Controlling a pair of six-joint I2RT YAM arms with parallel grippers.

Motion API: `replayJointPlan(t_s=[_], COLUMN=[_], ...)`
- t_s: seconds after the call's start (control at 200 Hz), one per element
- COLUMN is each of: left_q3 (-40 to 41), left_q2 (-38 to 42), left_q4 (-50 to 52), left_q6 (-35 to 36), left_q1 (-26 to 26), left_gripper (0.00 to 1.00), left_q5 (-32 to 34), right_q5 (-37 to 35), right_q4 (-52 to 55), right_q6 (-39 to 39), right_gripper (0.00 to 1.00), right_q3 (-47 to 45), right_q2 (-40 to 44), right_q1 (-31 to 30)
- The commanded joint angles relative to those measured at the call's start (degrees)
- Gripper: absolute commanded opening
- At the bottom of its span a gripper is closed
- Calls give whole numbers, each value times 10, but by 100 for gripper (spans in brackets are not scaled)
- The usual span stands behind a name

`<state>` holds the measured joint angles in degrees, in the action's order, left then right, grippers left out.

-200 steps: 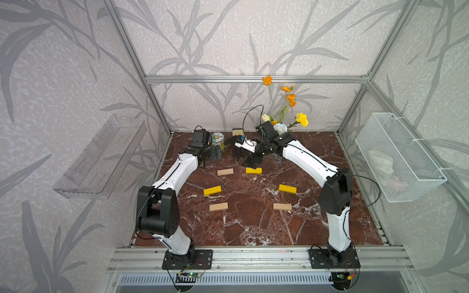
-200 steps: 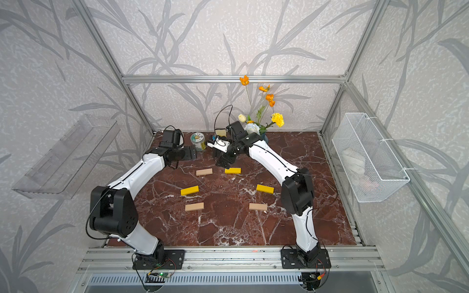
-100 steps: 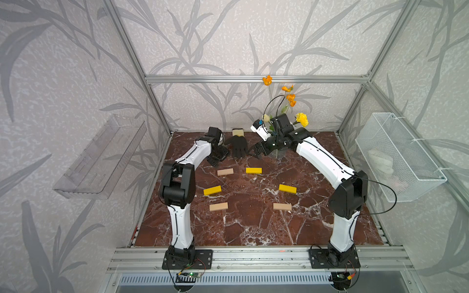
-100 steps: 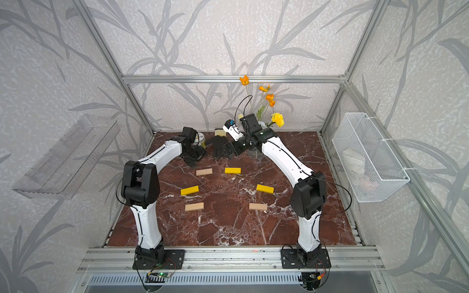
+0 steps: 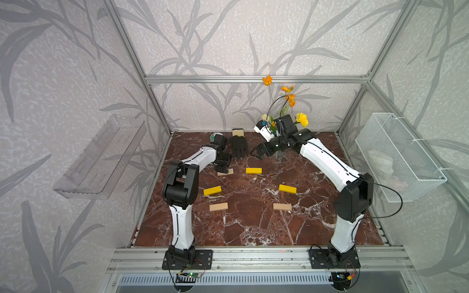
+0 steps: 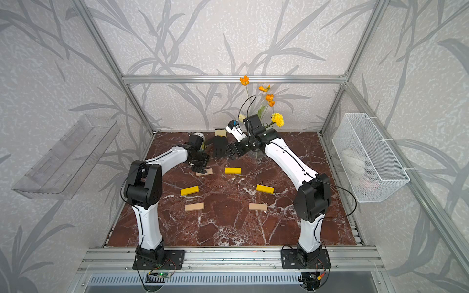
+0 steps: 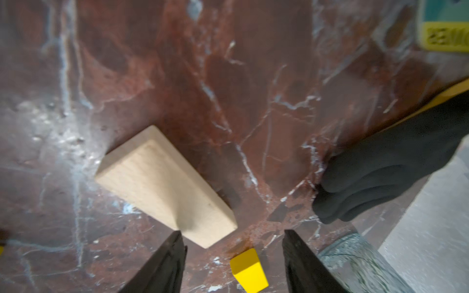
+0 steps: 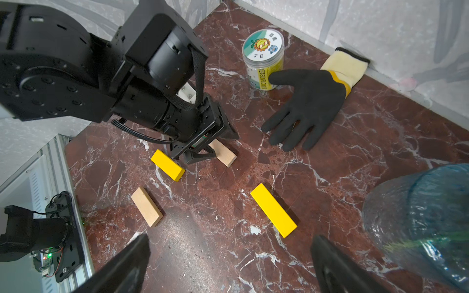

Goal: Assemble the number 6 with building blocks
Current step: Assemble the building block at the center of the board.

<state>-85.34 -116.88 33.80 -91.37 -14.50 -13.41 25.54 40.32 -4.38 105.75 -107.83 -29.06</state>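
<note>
The red-brown marble tabletop (image 5: 241, 228) carries nine items. A black work glove with a cream cuff (image 5: 239, 147) lies flat by the rear wall. A clear cylindrical jar with a printed lid (image 8: 264, 61) stands just beside the glove's thumb. A clear blue-tinted vase (image 8: 418, 223) stands on the opposite side. Forward of the glove lie six flat rectangular blocks, none touching. A pale wood block (image 5: 228, 172) and a yellow block (image 5: 253, 170) lie nearest, with two yellow blocks (image 5: 212, 190) (image 5: 287, 188) farther off. Two pale wood blocks (image 5: 218, 206) (image 5: 282, 206) lie farthest.

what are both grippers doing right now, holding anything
left gripper: open, empty, beside a tan block
right gripper: open, empty
</note>
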Motion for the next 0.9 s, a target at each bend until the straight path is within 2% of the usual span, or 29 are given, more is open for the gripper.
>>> replayJointPlan(t_s=[0.0, 0.095, 0.26, 0.46, 0.595, 0.665, 0.895], left_q3=[15, 8, 2, -49, -44, -55, -161], left_q2=[-6, -15, -30, -104, -114, -112, -129], left_q4=[-4, 7, 41, 125, 150, 168, 216], left_q6=[-66, -74, -77, 1, 56, 116, 370], left_q1=[-4, -4, -4, -5, -3, -2, -11], left_gripper=[61, 60, 51, 43, 29, 22, 18], left_q5=[15, 27, 58, 38, 48, 65, 74], right_q5=[2, 6, 27, 46, 41, 31, 8], right_q4=[7, 6, 20, 51, 65, 63, 13], right_q6=[-2, 0, 0, 1, 1, 6, 43], right_gripper=[99, 99, 99, 99, 99, 97, 95], right_q3=[-8, -14, -5, 23, 25, 13, -55], right_q2=[8, 6, -7, -27, -24, -13, 29], right_q1=[2, 3, 8, 13, 17, 20, 38])
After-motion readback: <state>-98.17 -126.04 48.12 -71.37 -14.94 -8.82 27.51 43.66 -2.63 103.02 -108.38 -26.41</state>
